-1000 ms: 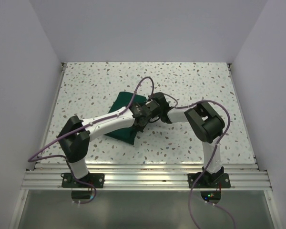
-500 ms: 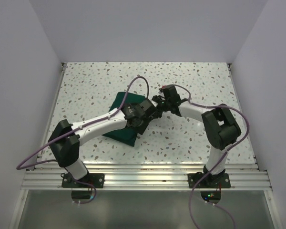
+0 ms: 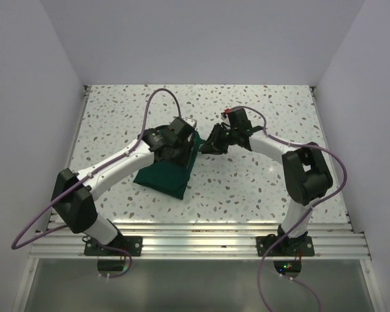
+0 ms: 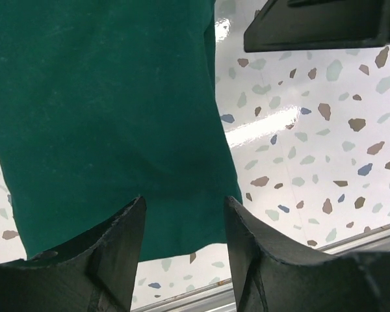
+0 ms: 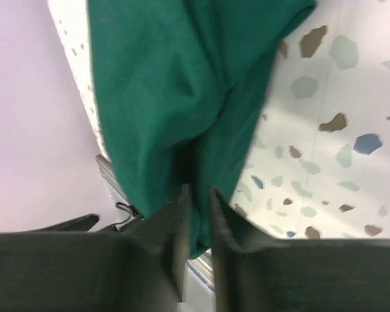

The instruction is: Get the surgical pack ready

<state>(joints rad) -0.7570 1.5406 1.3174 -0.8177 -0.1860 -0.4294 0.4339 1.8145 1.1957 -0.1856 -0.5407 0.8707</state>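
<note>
Surgical pack [image 3: 164,172]: dark green matte woven cloth, folded into a rough rectangle and laid flat on the glossy speckled terrazzo-pattern table [image 3: 260,110], at 9 o'clock from table centre. Right gripper [image 5: 196,192] was seen at the pack's 2 o'clock corner, with black fingers. Left gripper [image 4: 183,205] was held spread over the pack, nothing grasped. The pack's far part was hidden under the left wrist in the top view. Cloth contact could not be judged.

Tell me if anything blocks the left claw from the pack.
Nothing visible does. The left claw hangs open over the pack, only bare fabric below it. The right claw is at the pack's edge, off to the side; whether it touches the cloth can't be judged.
</note>
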